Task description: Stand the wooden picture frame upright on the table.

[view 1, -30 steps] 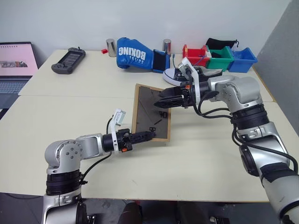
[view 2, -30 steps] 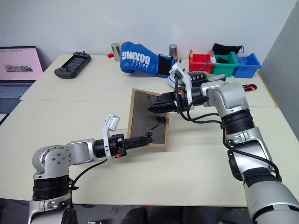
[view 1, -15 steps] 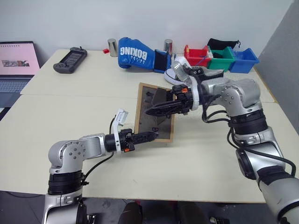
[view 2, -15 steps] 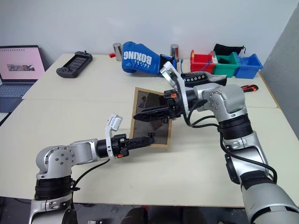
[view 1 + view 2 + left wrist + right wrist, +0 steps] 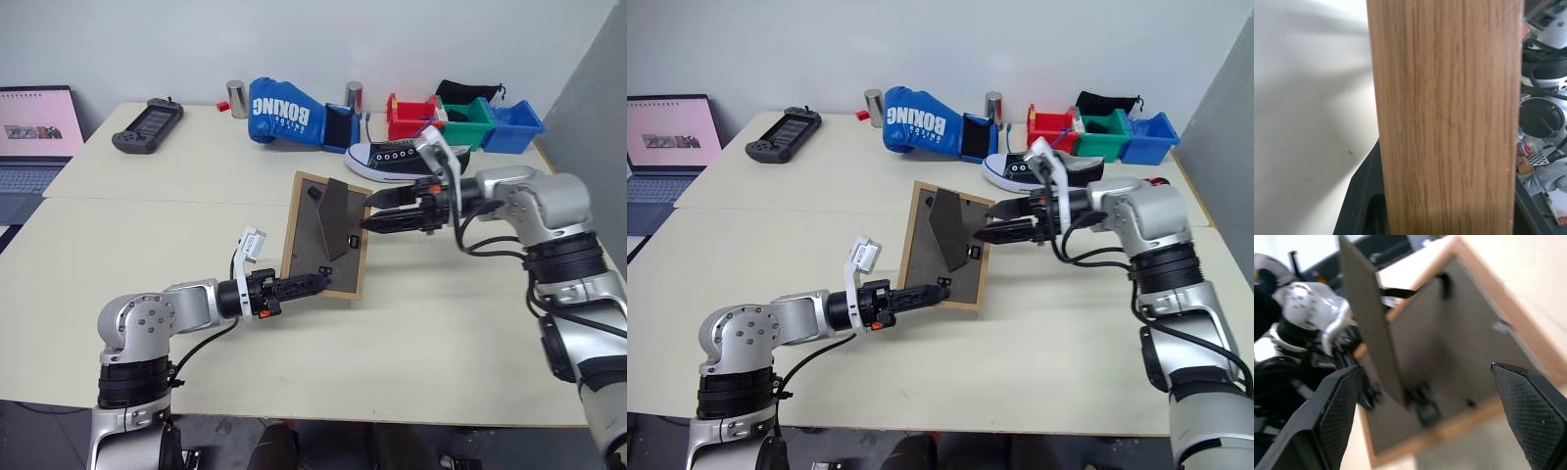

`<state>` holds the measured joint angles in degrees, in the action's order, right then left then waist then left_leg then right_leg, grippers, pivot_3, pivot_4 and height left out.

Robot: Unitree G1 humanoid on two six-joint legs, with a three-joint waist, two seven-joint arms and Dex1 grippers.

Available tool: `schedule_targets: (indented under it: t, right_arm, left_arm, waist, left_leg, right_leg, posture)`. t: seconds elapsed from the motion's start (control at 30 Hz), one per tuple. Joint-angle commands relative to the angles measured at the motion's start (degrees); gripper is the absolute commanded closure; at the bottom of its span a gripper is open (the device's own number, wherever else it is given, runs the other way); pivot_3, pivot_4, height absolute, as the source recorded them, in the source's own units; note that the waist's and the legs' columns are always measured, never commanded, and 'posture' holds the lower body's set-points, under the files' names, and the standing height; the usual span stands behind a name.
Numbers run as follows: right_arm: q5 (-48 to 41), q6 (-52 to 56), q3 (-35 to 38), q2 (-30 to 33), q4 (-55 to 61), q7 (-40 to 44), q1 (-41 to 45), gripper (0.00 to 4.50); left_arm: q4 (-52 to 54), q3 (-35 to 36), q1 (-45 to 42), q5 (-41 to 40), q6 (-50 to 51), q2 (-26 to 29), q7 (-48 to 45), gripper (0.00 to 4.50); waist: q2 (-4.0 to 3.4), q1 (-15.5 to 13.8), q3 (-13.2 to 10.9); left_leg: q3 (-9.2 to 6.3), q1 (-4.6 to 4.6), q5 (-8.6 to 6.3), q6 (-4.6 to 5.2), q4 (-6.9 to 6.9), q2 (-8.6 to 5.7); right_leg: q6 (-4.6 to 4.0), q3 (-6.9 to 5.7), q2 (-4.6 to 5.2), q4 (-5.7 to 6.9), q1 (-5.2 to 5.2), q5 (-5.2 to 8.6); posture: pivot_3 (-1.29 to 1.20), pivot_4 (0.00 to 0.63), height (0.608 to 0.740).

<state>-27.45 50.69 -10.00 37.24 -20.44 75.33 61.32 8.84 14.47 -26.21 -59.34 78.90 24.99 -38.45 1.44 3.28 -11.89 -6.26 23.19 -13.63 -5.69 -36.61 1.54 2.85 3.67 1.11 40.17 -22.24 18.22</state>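
since a second ago the wooden picture frame (image 5: pixel 326 245) has had its stand swung out, near the table (image 5: pixel 147 235) middle. left gripper (image 5: pixel 318 282) pinches its lower edge; right gripper (image 5: pixel 377 209), spread wide, has withdrawn beside its right edge. released before the stand braces, it could flop flat.

The picture frame (image 5: pixel 324 238) has a light wood rim with plain grain, smooth and matt, and a dull dark grey board back. The table (image 5: pixel 147 245) is pale cream, smooth and matt. The boxing glove (image 5: pixel 287 114) looks like glossy blue leather or vinyl. The shoe (image 5: pixel 397 160) is black cloth with a white rubber edge. The bins (image 5: pixel 460 122) are shiny coloured plastic.
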Motion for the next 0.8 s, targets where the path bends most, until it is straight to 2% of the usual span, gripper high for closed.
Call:
schedule_targets:
  t: [0.03,0.1,0.17,0.2,0.23,0.3,0.37,0.43,0.53,0.7,0.8]
  right_arm:
    - [0.8,-2.0,1.8,5.3,0.6,4.1,-0.8,0.05]
    - [0.9,-3.1,1.9,7.1,1.3,5.6,-1.4,0.05]
    - [15.1,-36.5,-2.7,11.8,6.8,3.4,-11.0,0.05]
    - [20.1,-48.8,-4.0,12.9,8.1,1.7,-14.3,0.05]
    - [22.5,-60.9,-3.3,11.3,8.1,-0.8,-16.5,0.05]
    - [24.7,-76.2,-0.3,6.2,3.9,-9.1,-16.0,0.05]
    - [32.5,-94.6,0.5,4.3,-3.3,-18.5,-14.4,0.05]
    - [38.5,-107.4,0.4,3.6,-10.1,-24.7,-12.5,0.05]
    - [47.3,-119.9,0.4,2.7,-19.1,-34.9,-8.0,0.05]
    - [61.6,-131.0,0.8,0.8,-24.6,-49.0,-2.3,0.05]
    - [69.2,-132.4,-0.9,0.1,-25.9,-56.1,-1.0,0.05]
  left_arm:
    - [2.0,3.6,-2.6,-6.0,1.1,0.3,0.7,3.16]
    - [1.3,4.6,-2.8,-7.6,2.0,0.5,1.7,3.16]
    - [-3.4,8.3,-4.0,-14.2,6.7,-0.4,6.9,3.16]
    - [-5.4,9.6,-4.5,-17.5,8.5,-0.7,9.3,3.16]
    - [-6.4,10.1,-4.5,-20.9,9.7,-0.3,11.4,3.16]
    - [-8.1,9.6,-3.8,-28.6,9.3,0.8,16.8,3.16]
    - [-9.8,7.6,-2.7,-37.4,6.9,2.7,23.0,3.16]
    - [-9.9,3.7,-1.0,-46.0,3.4,5.5,28.6,3.16]
    - [-8.4,-1.0,1.0,-53.3,-0.8,8.0,32.3,3.16]
    - [-7.6,-2.1,2.3,-53.7,-3.5,7.5,32.7,3.16]
    - [-6.2,-3.2,3.7,-53.7,-4.0,8.2,32.4,3.16]
  waist:
    - [0.0,-0.1,0.0]
    - [0.0,0.0,0.0]
    - [0.02,-0.1,0.0]
    - [0.05,-0.1,0.0]
    - [0.06,-0.1,0.0]
    - [0.06,0.7,0.0]
    - [-0.06,1.7,-0.1]
    - [-0.05,1.6,-0.1]
    - [-0.04,1.3,-0.1]
    - [-0.04,1.2,-0.1]
    - [-0.04,1.2,-0.1]
  left_leg:
    - [-0.03,0.03,0.0,0.0,0.0,0.01]
    - [-0.01,0.03,0.0,0.0,0.0,0.0]
    - [0.01,0.03,0.0,0.0,0.0,0.0]
    - [-0.01,0.04,0.0,0.0,0.0,0.02]
    - [0.01,0.03,-0.01,0.0,-0.01,0.07]
    - [0.1,0.05,-0.02,0.0,-0.03,0.07]
    - [0.33,0.05,0.01,-0.03,-0.07,0.08]
    - [0.38,0.0,0.11,-0.2,-0.22,0.07]
    - [0.36,-0.16,0.11,-0.21,-0.22,0.05]
    - [0.36,-0.19,0.13,-0.23,-0.22,-0.02]
    - [0.31,-0.19,0.13,-0.24,-0.22,-0.02]
  right_leg:
    - [0.01,-0.03,0.0,-0.05,0.0,-0.01]
    - [0.05,-0.01,0.0,-0.12,0.02,-0.03]
    - [0.06,0.0,0.01,-0.15,0.04,-0.03]
    - [0.08,-0.06,0.01,-0.19,0.07,-0.04]
    - [0.1,-0.14,0.01,-0.24,0.14,-0.02]
    - [0.15,-0.08,0.02,-0.22,0.1,0.0]
    - [0.32,0.23,0.04,-0.15,-0.01,-0.14]
    - [0.36,0.29,0.06,-0.07,0.03,-0.17]
    - [0.37,0.32,0.06,-0.1,0.21,-0.19]
    - [0.36,0.35,0.06,-0.11,0.21,-0.19]
    - [0.35,0.32,0.04,-0.11,0.21,-0.18]
  posture:
    - [0.0,0.15,0.74]
    - [0.0,0.15,0.74]
    - [0.0,0.15,0.74]
    - [0.0,0.15,0.74]
    - [0.0,0.15,0.74]
    - [0.0,0.15,0.74]
    - [0.0,0.15,0.74]
    - [0.0,0.15,0.74]
    - [0.0,0.15,0.74]
    - [0.0,0.15,0.74]
    - [0.0,0.15,0.74]
